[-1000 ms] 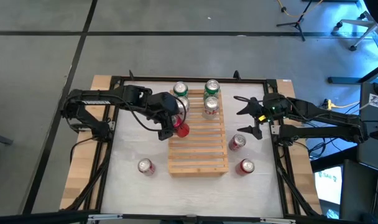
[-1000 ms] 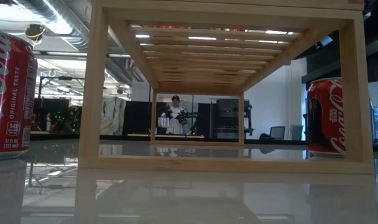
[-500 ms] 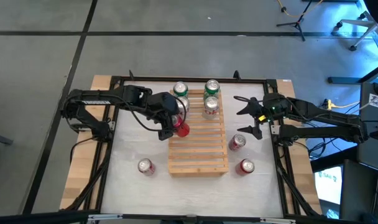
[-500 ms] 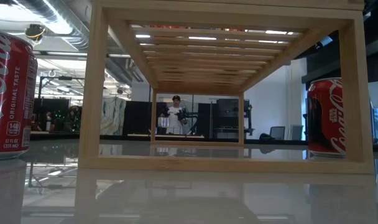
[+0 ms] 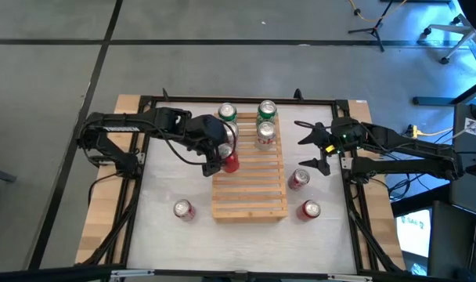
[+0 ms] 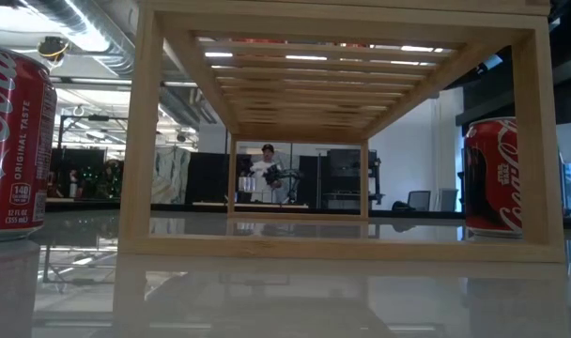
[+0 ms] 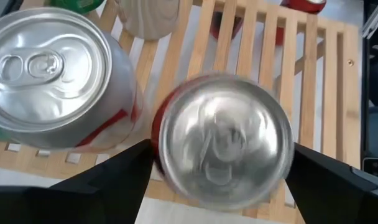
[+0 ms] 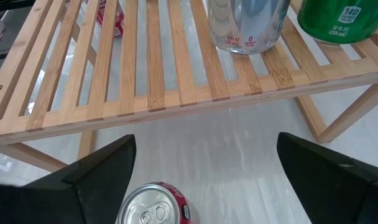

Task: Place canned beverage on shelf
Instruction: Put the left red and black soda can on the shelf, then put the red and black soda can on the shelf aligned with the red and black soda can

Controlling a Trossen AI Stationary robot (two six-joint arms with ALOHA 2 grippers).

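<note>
The pale slatted shelf [image 5: 254, 188] stands mid-table. My left gripper [image 5: 219, 160] is at its left edge, shut on a red canned beverage [image 5: 229, 163]. In the left wrist view that can [image 7: 223, 140] shows a round metal end between my two fingers. Beside it a silver-and-red can [image 7: 49, 68] stands on the slats. Two green cans [image 5: 227, 113] [image 5: 266, 110] and a silver can [image 5: 265, 133] stand at the shelf's far end. My right gripper [image 5: 303, 146] hangs open, right of the shelf, holding nothing. My left gripper pinches the red can by its side wall [image 7: 156, 134], one finger on each opposite side. The fingers come slanting down from the table's left. The can's metal end faces the wrist camera. Whether its lower end rests on the slats cannot be told.
Loose red cans stand on the white tabletop: one near the shelf's left corner [image 5: 182, 209], two to its right [image 5: 298, 178] [image 5: 308, 209]. The right wrist view shows one [image 8: 155, 202] below my open fingers. A person [image 6: 267, 174] stands far off in the room.
</note>
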